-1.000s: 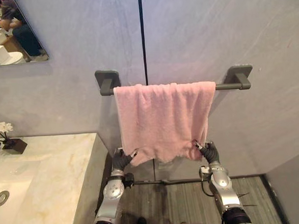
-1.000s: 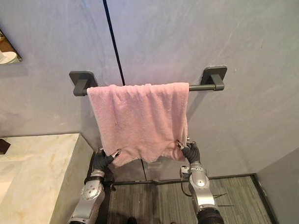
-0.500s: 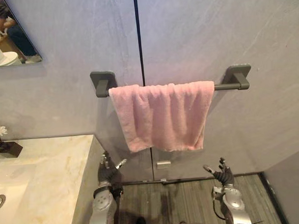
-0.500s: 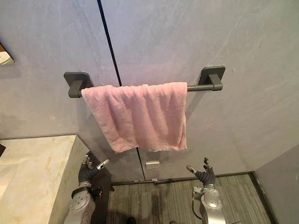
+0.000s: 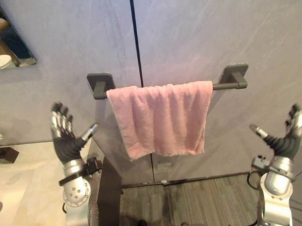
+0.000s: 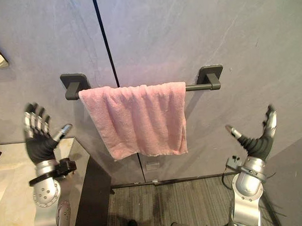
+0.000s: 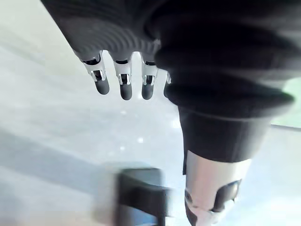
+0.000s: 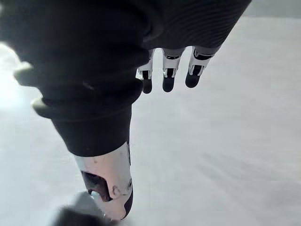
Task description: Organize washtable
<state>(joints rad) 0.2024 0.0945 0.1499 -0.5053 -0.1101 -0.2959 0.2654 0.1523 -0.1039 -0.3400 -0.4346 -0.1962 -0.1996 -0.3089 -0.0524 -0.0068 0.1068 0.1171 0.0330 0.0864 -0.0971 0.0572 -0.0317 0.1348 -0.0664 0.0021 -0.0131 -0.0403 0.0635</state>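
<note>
1. The left hand (image 5: 66, 143) is raised with the palm facing inward, its fingers straight and spread and its thumb held apart. It holds nothing.
2. The right hand (image 5: 283, 142) mirrors it on the other side. Its fingers are upright, its thumb points inward, and it is also empty.
3. Between the two hands, and well apart from both, a pink towel (image 5: 163, 120) hangs over a dark bar (image 5: 222, 85) fixed to the grey wall (image 5: 198, 32).
4. The towel sits toward the left end of the bar, so a bare stretch of bar shows on the right. Its top edge is rippled. Its left side slants inward going down, so the hem is narrower than the top.
5. The left hand hovers near the corner of the pale stone surface (image 5: 30, 196), which is lower left. A small dark box (image 5: 4, 154) stands at the back of the surface, and the corner of a mirror (image 5: 9, 33) shows above it.
6. Judgement: the towel looks hung, and the step in hand seems to be letting go or making a last tidy.
7. If more straightening is wanted:
   - Bring both hands in level to the two lower corners.
   - Pinch lightly and draw straight down with equal pull.
   - Avoid a sideways or one-handed tug, which would likely drag the cloth along or off the bar.
   - Keep the left arm clear of the surface's edge.
</note>
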